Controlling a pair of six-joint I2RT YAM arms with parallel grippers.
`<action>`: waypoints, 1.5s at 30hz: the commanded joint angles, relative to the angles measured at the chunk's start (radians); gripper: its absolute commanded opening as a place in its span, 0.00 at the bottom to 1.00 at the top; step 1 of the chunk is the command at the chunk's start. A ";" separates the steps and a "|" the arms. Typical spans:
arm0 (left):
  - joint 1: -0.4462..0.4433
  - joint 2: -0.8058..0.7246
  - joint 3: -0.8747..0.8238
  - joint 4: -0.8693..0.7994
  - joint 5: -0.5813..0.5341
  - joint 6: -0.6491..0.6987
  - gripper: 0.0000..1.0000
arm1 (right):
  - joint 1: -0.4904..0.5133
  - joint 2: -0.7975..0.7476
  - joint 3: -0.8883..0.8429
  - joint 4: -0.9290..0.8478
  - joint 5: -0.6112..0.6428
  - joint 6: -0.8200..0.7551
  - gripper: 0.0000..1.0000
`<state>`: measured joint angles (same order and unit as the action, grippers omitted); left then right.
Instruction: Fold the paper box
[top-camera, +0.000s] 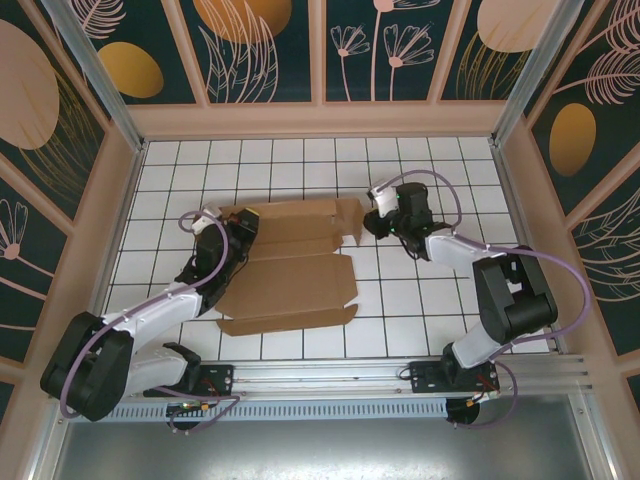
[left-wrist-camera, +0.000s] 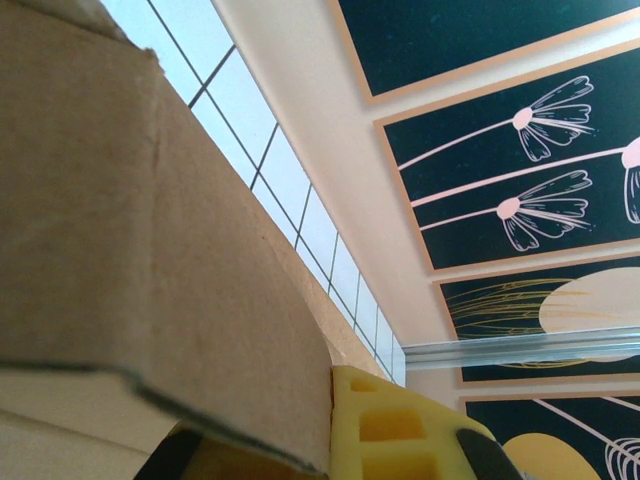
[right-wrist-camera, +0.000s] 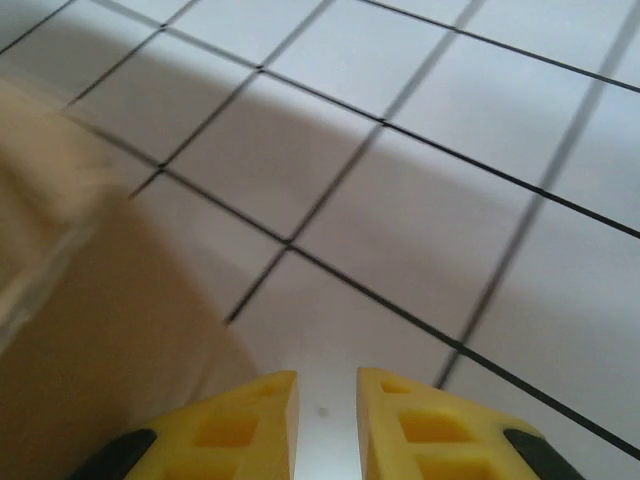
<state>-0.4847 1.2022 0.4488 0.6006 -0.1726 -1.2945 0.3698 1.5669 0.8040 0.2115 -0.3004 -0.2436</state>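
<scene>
A: Box (left-wrist-camera: 150, 250) flap, nearest in the left wrist view: held how?
B: Pinched in the left claw (left-wrist-camera: 300, 430); a hard pull could tear it or crease it off-line.
A: Right wrist view?
B: Right claw (right-wrist-camera: 328, 385), narrow and empty, hangs over the table (right-wrist-camera: 450, 200) beside the box; closing here would miss it.
A: Top view?
B: Box lies mid-table, between both claws.

The brown paper box (top-camera: 290, 285) lies on the white tiled table (top-camera: 400, 165).
</scene>
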 joint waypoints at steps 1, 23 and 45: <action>-0.003 0.028 0.028 -0.014 0.015 0.034 0.00 | 0.019 -0.004 -0.024 0.053 -0.119 -0.083 0.24; -0.003 0.031 0.018 0.039 0.053 0.053 0.00 | 0.147 -0.025 -0.060 0.142 -0.128 -0.144 0.32; -0.003 -0.069 -0.154 0.039 0.091 0.060 0.00 | 0.287 -0.019 -0.059 0.153 0.199 -0.151 0.22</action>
<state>-0.4828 1.1435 0.3382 0.6804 -0.1318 -1.2755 0.6350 1.5497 0.7521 0.2993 -0.1951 -0.3943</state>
